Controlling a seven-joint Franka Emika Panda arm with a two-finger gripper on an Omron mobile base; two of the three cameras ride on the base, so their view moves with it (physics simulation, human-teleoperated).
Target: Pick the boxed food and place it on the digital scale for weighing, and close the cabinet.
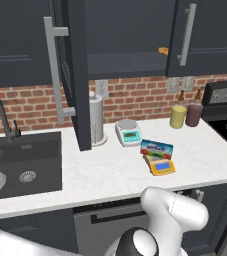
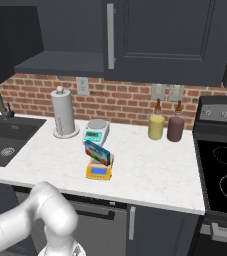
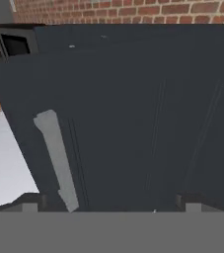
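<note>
Pincer (image 3: 111, 206) spread wide, empty, its two dark tips low in the hand view, facing the dark panel of the open cabinet door (image 3: 133, 128) with its silver bar handle (image 3: 56, 158) slanting just left of centre. Unclear whether the tips touch the panel.

Boxed food (image 1: 157, 148), blue carton with white band, resting tilted on the orange-yellow digital scale (image 1: 162, 167), leaning on its rear edge; blue display panel still showing in front. Seen from the right as well: carton (image 2: 97, 152) propped over the scale (image 2: 99, 171) near the front middle of the white marble counter (image 2: 150, 170).

Upper cabinet (image 1: 125, 35) standing open, one door (image 1: 77, 75) swung out edge-on over the counter, long handle (image 1: 55, 70) on its left face.

Just behind the carton, white-and-teal scale (image 1: 128, 132) with round silver plate. Paper towel roll (image 1: 96, 120) beside the open door. Yellow jar (image 1: 178, 116) and maroon jar (image 1: 194, 114) against the brick wall, touching or nearly so. Dark sink (image 1: 25, 162) to the left, stove (image 2: 220, 160) to the right.
</note>
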